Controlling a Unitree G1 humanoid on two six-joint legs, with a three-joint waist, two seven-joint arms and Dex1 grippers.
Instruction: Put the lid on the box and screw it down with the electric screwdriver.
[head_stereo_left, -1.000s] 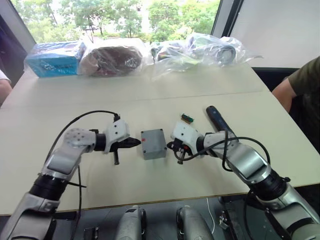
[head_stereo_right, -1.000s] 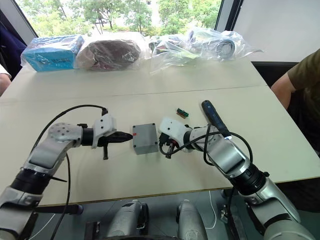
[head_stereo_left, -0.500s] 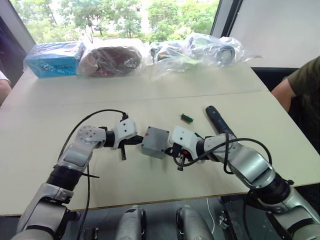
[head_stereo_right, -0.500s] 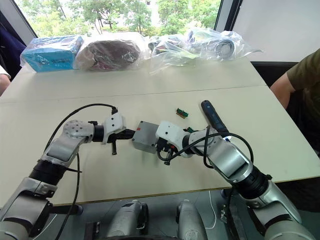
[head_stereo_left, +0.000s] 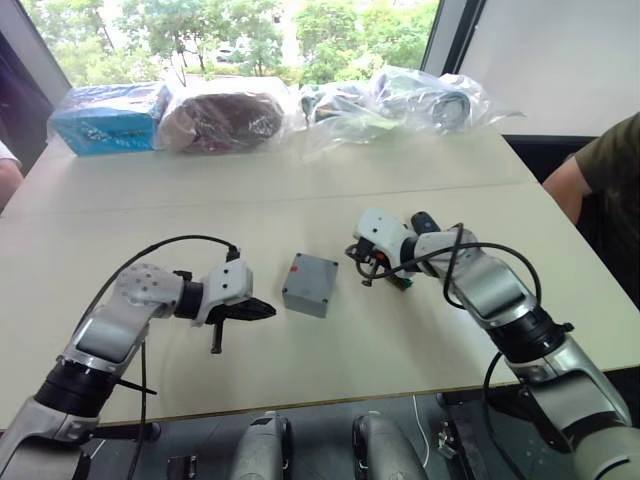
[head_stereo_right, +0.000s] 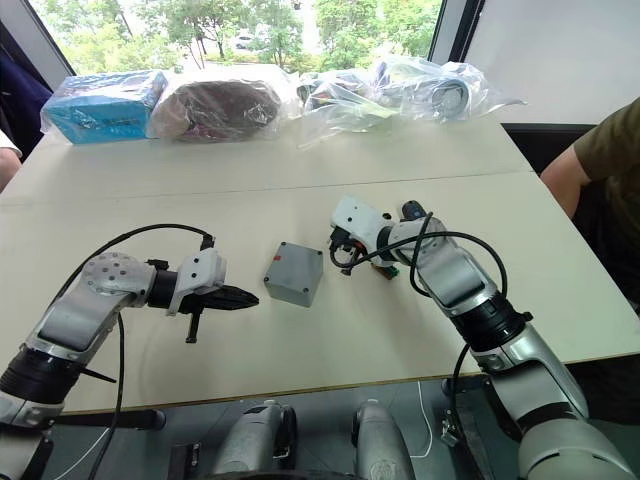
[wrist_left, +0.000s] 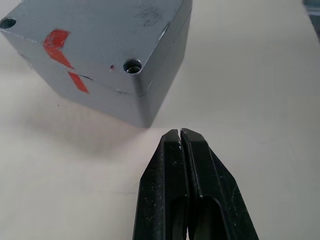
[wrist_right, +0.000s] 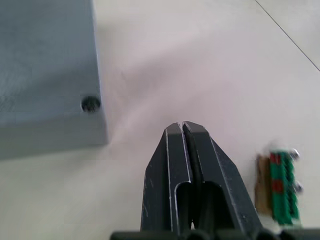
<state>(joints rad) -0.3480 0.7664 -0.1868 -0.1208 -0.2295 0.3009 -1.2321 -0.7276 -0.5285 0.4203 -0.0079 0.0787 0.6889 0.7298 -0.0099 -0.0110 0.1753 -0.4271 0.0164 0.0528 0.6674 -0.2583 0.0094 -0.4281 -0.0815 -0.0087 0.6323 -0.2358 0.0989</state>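
Observation:
The grey box (head_stereo_left: 309, 285) stands mid-table with the flat grey lid (wrist_left: 100, 30) resting on top of it; a seam, red marks and open screw holes show in the left wrist view. My left gripper (head_stereo_left: 265, 311) is shut and empty, its tip a short way from the box's left near corner. My right gripper (head_stereo_left: 358, 262) is shut and empty too, hovering to the right of the box, between it and a small green block (wrist_right: 280, 187). The dark electric screwdriver (head_stereo_left: 424, 219) lies behind my right forearm, mostly hidden.
Along the far edge lie a blue package (head_stereo_left: 108, 115) and several clear plastic bags (head_stereo_left: 400, 100). A person's arm in a dark green sleeve (head_stereo_left: 610, 160) is at the right edge of the table. Another arm (head_stereo_left: 8, 175) shows at the left edge.
Both grippers have pulled back from the box's sides: the left toward the near left, the right up toward the screwdriver. The box now stands free, flat on the table.

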